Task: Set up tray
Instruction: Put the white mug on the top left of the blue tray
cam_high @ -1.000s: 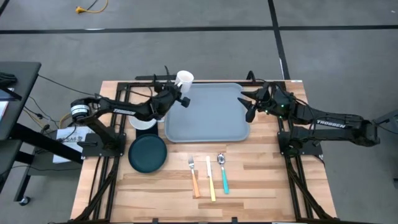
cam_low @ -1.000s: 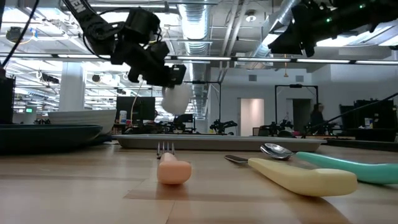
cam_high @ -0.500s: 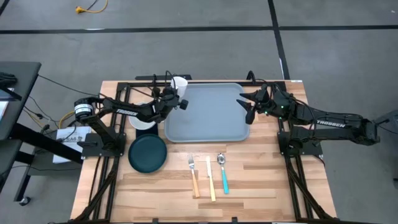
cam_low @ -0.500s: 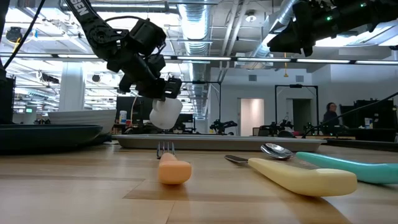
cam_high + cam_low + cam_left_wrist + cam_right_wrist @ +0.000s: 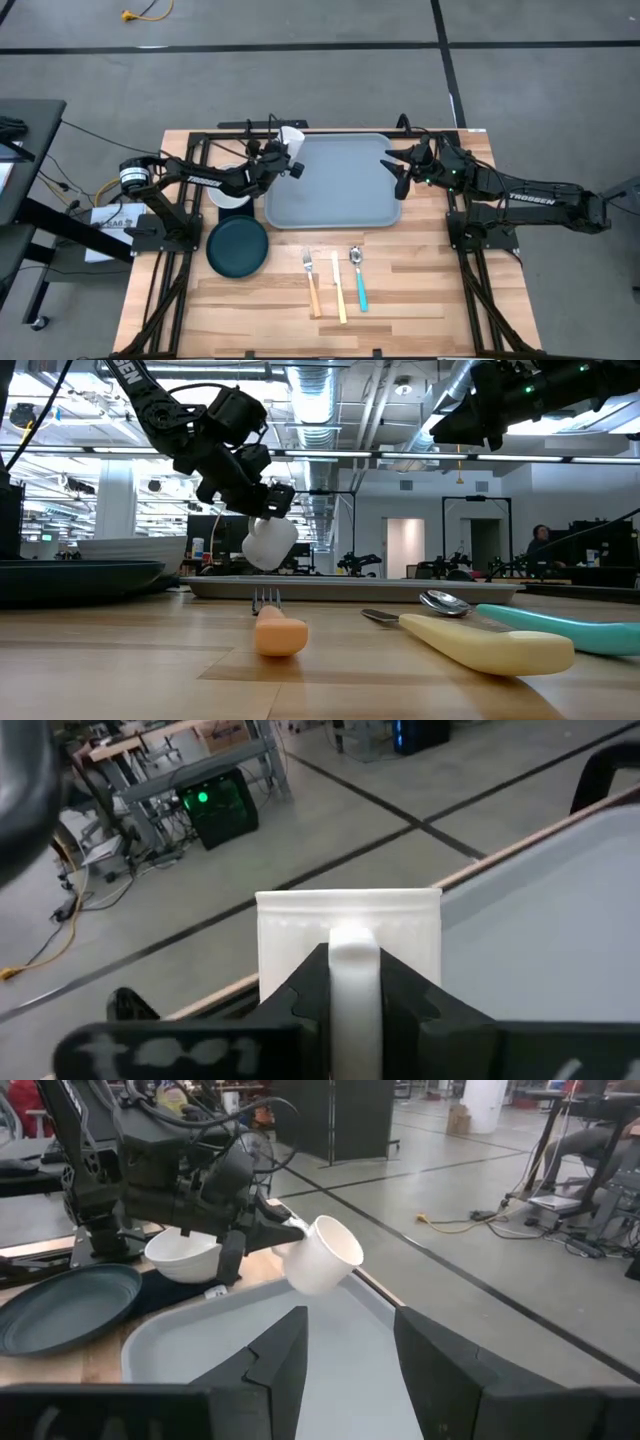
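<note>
Lowered since a second ago, the white mug (image 5: 290, 140) now hangs tilted over the far left corner of the tray (image 5: 335, 195), with the left gripper (image 5: 284, 160) clamped on its handle. From above, the grey-blue tray lies at the far middle of the tabletop (image 5: 400, 290). A white bowl (image 5: 228, 196) and a dark teal plate (image 5: 238, 247) sit to its left, and a fork (image 5: 311, 280), knife (image 5: 339, 290) and spoon (image 5: 358, 275) lie nearer the front edge. The right gripper (image 5: 397, 170) hovers over the tray's right edge, fingers apart and empty.

At table height, the mug (image 5: 268, 543) hangs above the tray (image 5: 350, 588), clear of it.

The left wrist camera shows the fingers (image 5: 305, 1000) pinching the mug's handle (image 5: 352, 970).

The right wrist camera shows its own fingers (image 5: 280, 1360) spread, the mug (image 5: 322, 1255) beyond them.
</note>
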